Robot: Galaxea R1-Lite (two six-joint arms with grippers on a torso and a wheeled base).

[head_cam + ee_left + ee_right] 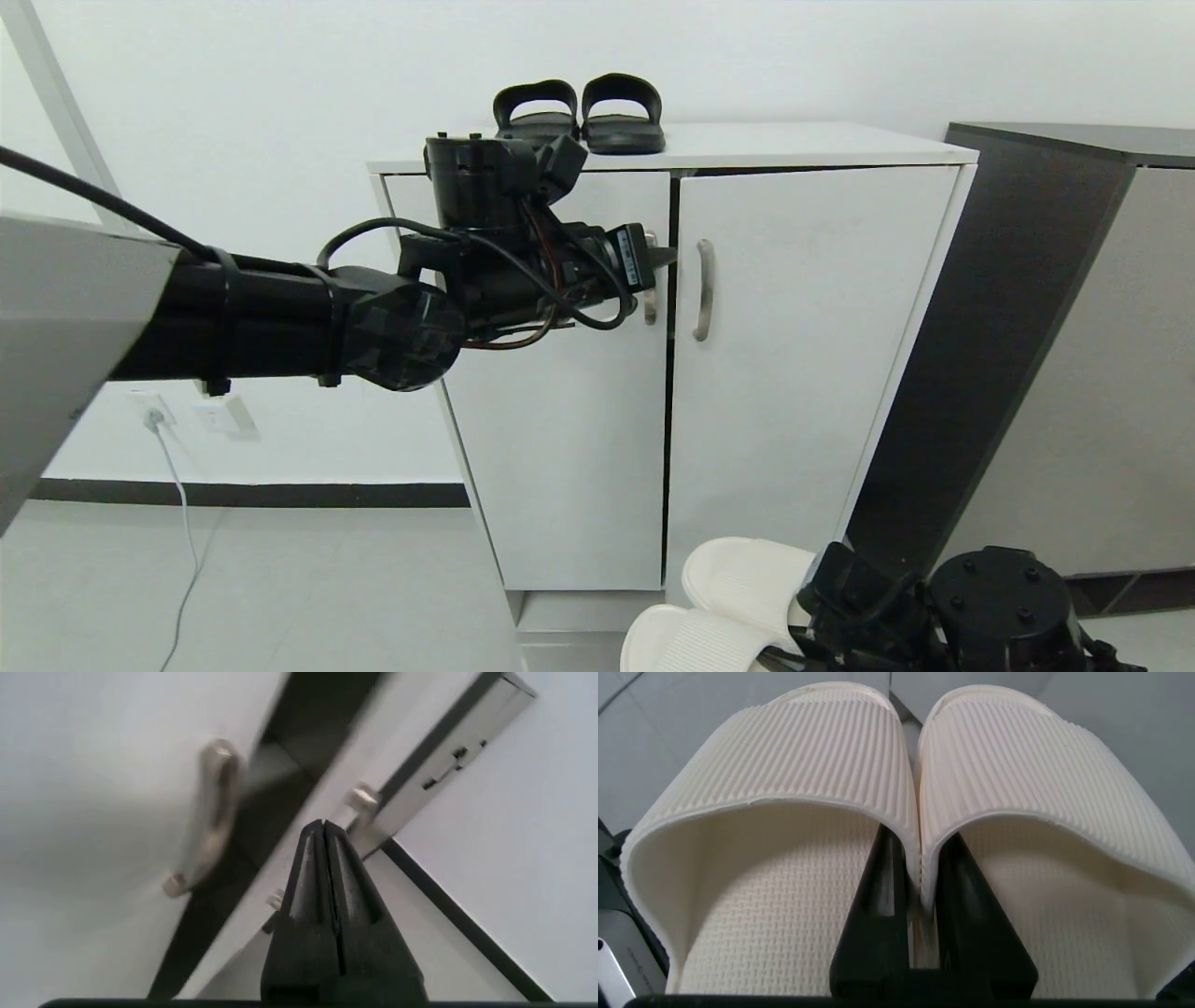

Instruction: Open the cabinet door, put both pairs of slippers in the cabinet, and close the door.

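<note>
I judge the job barely begun: the cabinet (812, 373) has its two doors looking closed, nothing stowed. There are two pairs of slippers. The black slippers (579, 117) sit on its top; the white slippers (738, 597) hang low in front, pinched in my right gripper (918, 859). My left gripper (323, 845), clenched empty, sits by the two handles (703, 289).

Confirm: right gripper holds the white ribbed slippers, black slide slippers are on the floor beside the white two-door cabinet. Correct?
Not quite. The black slide slippers sit on top of the white two-door cabinet, not on the floor beside it, as the head view shows. The right gripper does hold the white ribbed slippers.
</note>
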